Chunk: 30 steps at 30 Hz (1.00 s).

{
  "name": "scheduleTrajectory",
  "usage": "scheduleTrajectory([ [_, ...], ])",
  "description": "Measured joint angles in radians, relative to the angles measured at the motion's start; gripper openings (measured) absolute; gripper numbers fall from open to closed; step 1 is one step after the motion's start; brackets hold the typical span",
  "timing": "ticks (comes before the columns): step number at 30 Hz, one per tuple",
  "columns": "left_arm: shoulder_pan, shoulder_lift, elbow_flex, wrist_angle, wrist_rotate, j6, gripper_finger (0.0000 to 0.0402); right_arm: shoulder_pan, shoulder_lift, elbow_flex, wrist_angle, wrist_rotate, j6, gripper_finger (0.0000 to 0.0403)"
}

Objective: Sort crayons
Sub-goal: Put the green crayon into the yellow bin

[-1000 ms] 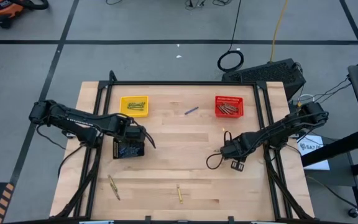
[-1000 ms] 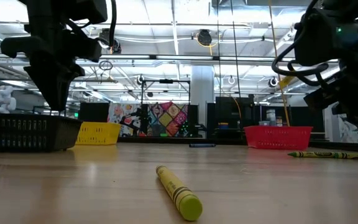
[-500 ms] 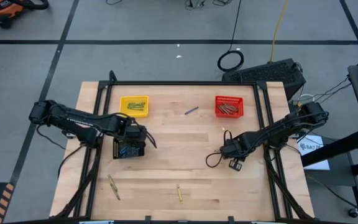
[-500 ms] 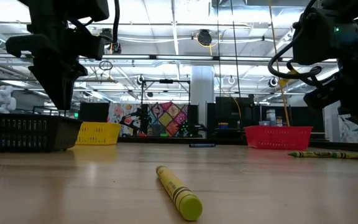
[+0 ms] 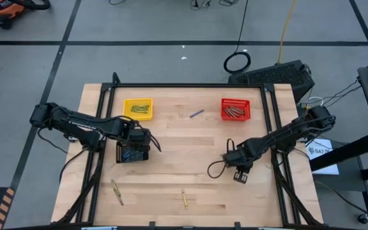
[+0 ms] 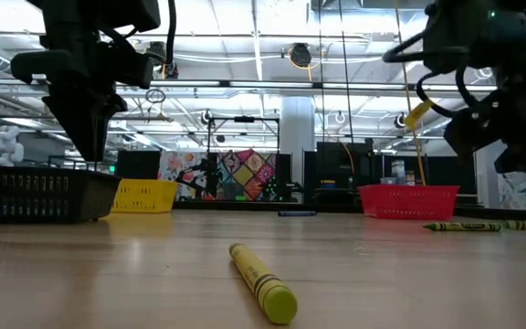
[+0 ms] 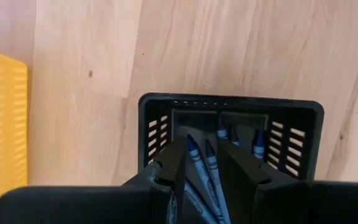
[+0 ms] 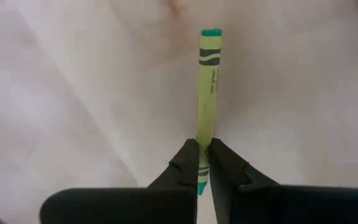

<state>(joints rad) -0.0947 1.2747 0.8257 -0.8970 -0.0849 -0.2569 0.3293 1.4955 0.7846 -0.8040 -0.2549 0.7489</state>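
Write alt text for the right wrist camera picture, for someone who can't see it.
The right gripper has its two dark jaws shut on the lower end of a thin yellow-green crayon with a paper label, which runs up and down the picture. Behind it lies the pale wooden table top, with part of another greenish thing at the top right edge.

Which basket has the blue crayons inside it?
The black basket, the one right under the left tool. Blue crayons lie inside it. The yellow basket holds yellow-green ones, and the red basket holds brownish ones.
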Motion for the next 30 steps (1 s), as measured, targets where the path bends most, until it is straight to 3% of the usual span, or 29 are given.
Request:
scheduleTrajectory([
  [11, 0.0, 0.0, 0.0, 0.16, 0.0, 0.002, 0.0086, 0.038, -0.001, 0.011, 0.229, 0.001, 0.023, 0.0],
  [22, -0.001, 0.0, 0.0, 0.447, 0.002, 0.061, 0.0086, 0.013, -0.003, 0.012, 0.594, 0.387, -0.149, 0.0],
  [25, -0.001, 0.0, 0.0, 0.543, 0.009, 0.071, 0.0086, -0.007, -0.003, 0.012, 0.717, 0.439, -0.214, 0.0],
  [30, -0.002, 0.0, 0.0, 0.638, 0.04, 0.083, 0.0086, -0.043, -0.003, 0.012, 0.885, 0.442, -0.32, 0.0],
])
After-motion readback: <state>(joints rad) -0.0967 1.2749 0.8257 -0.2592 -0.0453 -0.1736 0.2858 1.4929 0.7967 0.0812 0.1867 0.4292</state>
